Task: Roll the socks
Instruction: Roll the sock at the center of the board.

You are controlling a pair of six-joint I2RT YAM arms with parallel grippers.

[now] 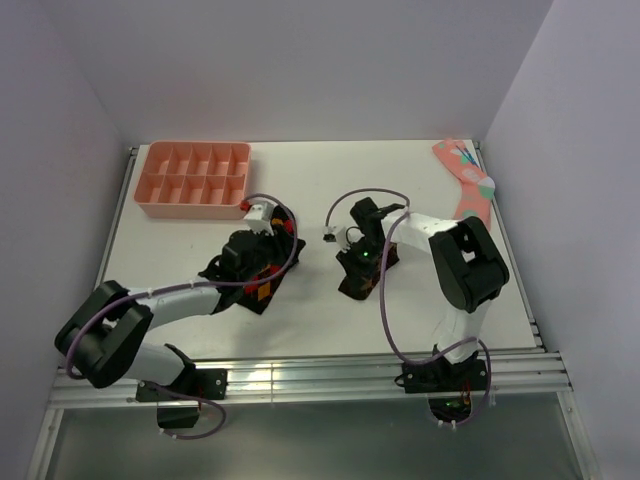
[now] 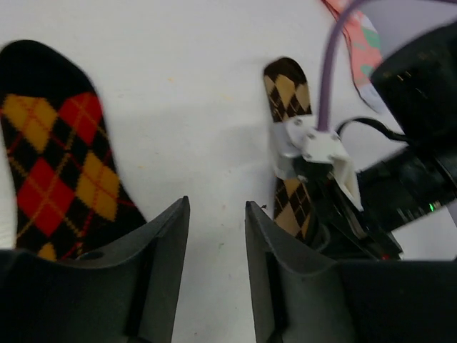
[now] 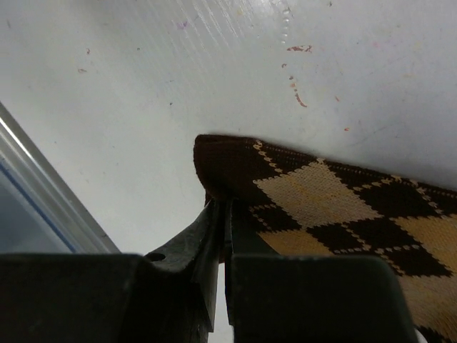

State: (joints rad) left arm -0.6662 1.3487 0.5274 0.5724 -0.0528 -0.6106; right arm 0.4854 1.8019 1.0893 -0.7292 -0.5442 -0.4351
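Note:
The red-and-orange argyle sock (image 1: 262, 288) lies flat under my left arm; in the left wrist view it (image 2: 57, 171) lies to the left of the fingers. My left gripper (image 1: 272, 240) (image 2: 216, 207) is open and empty over bare table between the two socks. The tan-and-brown argyle sock (image 1: 358, 280) (image 2: 288, 91) lies at mid-table. My right gripper (image 1: 360, 260) (image 3: 223, 209) is shut on the dark edge of this sock (image 3: 328, 207), low at the table. The right gripper also shows at the right of the left wrist view (image 2: 400, 193).
A pink compartment tray (image 1: 195, 178) stands at the back left. A pink sock with teal and white marks (image 1: 468, 180) lies at the back right by the wall. A metal rail (image 1: 300, 375) runs along the near table edge.

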